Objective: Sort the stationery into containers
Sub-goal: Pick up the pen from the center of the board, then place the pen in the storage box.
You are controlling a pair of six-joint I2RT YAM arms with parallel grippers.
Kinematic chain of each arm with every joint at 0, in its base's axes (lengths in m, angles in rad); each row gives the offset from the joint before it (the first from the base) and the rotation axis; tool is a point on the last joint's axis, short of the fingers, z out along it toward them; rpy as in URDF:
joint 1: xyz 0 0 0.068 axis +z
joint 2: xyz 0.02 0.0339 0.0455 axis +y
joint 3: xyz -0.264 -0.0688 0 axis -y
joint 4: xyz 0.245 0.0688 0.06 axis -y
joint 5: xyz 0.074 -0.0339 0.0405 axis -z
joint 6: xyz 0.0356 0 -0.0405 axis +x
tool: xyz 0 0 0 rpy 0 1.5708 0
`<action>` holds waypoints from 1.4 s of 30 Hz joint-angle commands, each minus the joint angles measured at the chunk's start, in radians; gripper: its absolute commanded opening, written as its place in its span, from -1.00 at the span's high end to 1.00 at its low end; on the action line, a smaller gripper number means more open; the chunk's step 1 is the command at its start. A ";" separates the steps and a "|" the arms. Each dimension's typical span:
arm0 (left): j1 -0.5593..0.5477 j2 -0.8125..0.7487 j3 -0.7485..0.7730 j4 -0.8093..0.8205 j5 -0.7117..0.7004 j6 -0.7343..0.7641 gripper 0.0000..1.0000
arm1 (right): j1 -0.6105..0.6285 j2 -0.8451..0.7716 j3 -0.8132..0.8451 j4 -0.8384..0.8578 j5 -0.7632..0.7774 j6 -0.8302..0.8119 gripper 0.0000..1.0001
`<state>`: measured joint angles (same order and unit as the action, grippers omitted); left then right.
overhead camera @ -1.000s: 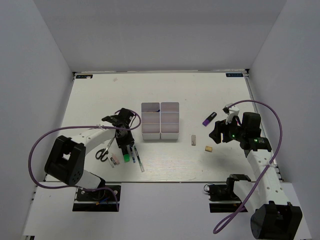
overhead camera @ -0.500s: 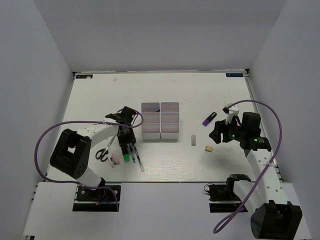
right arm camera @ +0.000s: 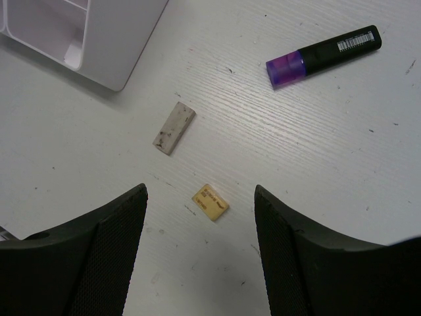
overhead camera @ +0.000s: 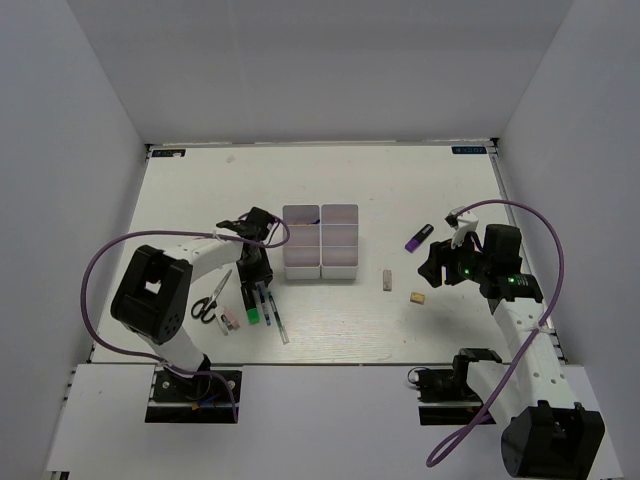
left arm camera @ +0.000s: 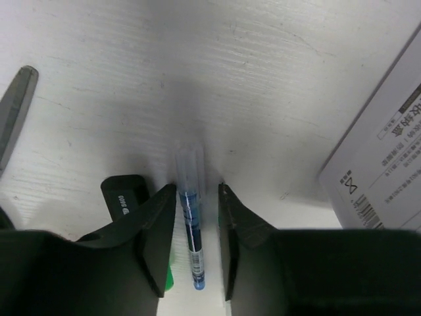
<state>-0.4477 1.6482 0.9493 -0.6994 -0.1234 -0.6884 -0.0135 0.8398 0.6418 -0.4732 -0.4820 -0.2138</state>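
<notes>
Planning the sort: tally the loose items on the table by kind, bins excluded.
Pens: 2
Markers: 2, green-tipped, purple
Scissors: 1
Small pieces: 3, pink, grey, tan
Total: 8

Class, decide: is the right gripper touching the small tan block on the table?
Apart. The right wrist view shows the tan block lying between the right gripper's open fingers, with bare table on both sides.
</notes>
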 commanded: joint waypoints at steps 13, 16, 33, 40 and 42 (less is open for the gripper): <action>0.026 -0.108 -0.018 0.014 0.030 0.029 1.00 | -0.005 -0.001 0.035 -0.004 -0.013 -0.006 -0.38; 0.011 -0.194 0.014 -0.018 0.030 0.043 1.00 | -0.005 -0.001 0.035 -0.002 -0.017 -0.006 -0.38; -0.198 -0.202 0.431 0.147 0.079 0.228 1.00 | -0.005 -0.001 0.035 -0.004 -0.021 -0.007 -0.38; -0.236 -0.050 0.531 0.454 0.174 0.490 1.00 | -0.003 0.004 0.035 -0.007 -0.018 -0.007 -0.38; -0.236 -0.002 0.554 0.505 0.209 0.516 1.00 | -0.005 0.005 0.035 -0.007 -0.018 -0.006 -0.38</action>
<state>-0.6773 1.6306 1.4460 -0.3447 0.0124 -0.2966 -0.0135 0.8402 0.6418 -0.4732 -0.4824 -0.2138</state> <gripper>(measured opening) 0.155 0.690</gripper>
